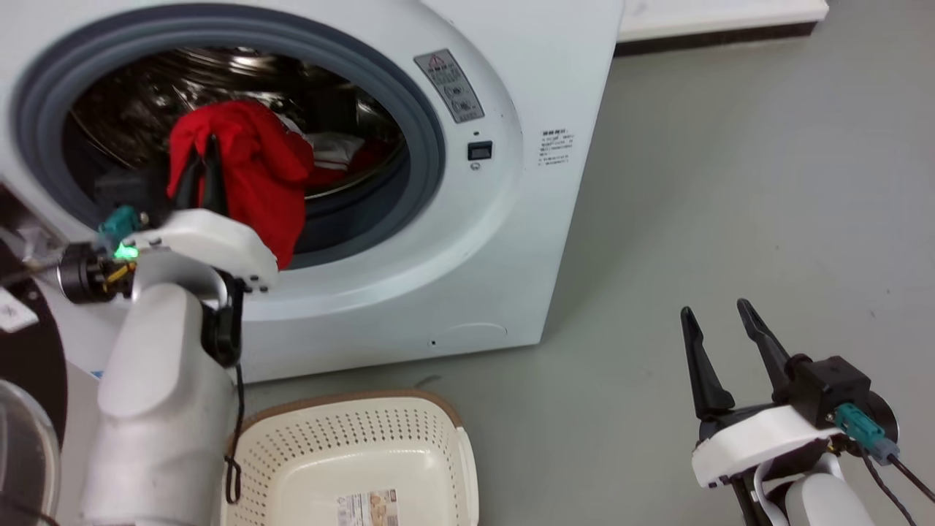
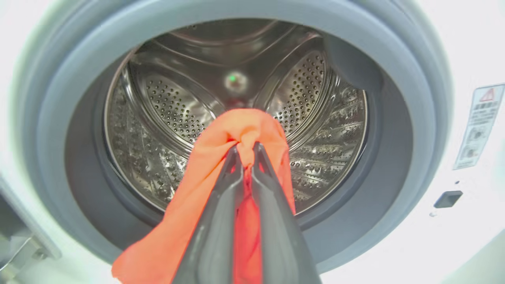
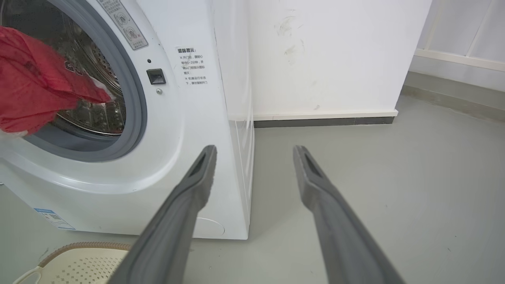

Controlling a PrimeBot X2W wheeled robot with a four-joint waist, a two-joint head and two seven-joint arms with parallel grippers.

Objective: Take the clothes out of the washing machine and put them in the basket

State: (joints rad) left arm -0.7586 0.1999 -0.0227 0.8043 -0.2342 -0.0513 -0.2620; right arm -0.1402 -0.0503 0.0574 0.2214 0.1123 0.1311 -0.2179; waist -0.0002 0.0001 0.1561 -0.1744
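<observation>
Early in the job, it seems: one garment in hand, none delivered. The left fingers [image 2: 232, 169] are pressed together on a bunched fold of a red garment [image 2: 236, 126], held at the mouth of the washing machine [image 1: 511, 241], its tail hanging across the grey door ring. More clothes [image 1: 343, 157] lie in the drum behind. The basket [image 1: 329, 438] on the floor below shows no clothes. The right fingers [image 3: 197, 177] hang spread and empty, well apart from the machine.

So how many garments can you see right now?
2. One red garment hangs from the left pincer at the washing machine opening; a red-and-white one lies in the drum behind. More may be hidden.
</observation>
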